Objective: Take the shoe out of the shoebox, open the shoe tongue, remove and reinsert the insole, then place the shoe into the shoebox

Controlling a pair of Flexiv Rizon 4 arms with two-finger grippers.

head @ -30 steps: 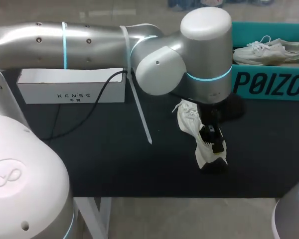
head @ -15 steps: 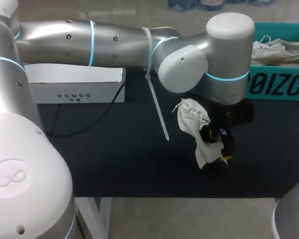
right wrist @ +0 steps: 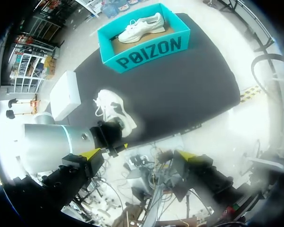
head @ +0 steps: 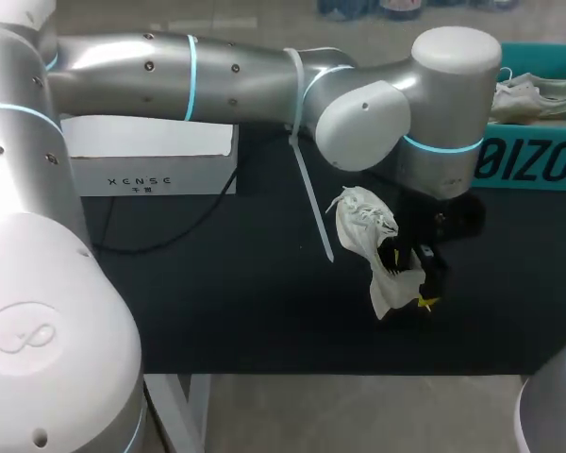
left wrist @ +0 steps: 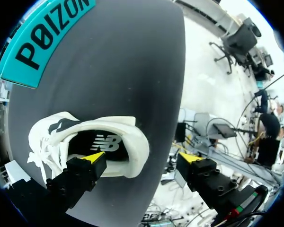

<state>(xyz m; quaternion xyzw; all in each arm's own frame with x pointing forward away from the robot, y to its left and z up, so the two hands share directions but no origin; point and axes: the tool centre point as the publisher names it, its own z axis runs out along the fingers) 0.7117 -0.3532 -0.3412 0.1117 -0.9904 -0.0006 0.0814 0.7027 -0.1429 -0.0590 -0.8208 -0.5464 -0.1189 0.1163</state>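
Shoe [head: 368,241] sits on the dark bench [head: 217,311] with its opening turned up toward your left pincer [left wrist: 142,157]. That pincer's fingers are spread wide. One yellow tip hangs at the collar rim, over the edge of the opening. The other stands clear outside the heel, so the heel wall lies between them unclamped. You can't tell whether the near tip touches the collar. Just ahead of that tip the dark insole [left wrist: 106,142] shows inside the shoe, and the laces bunch at the end farthest from the pincer.

From the head view, the shoe's heel is nearest the pincer and its toe points off at about 10 o'clock. Your left arm [head: 245,80] crosses the bench from 9 o'clock to get there. The teal shoebox [head: 533,160] stands at 1 o'clock from the pincer, well apart, with a second shoe [head: 538,94] in it. A white box [head: 151,160] rests far out at 10 o'clock, beside a black cable [head: 184,231].

Your right pincer [right wrist: 138,155] is high above the bench, fingers apart and gripping nothing.
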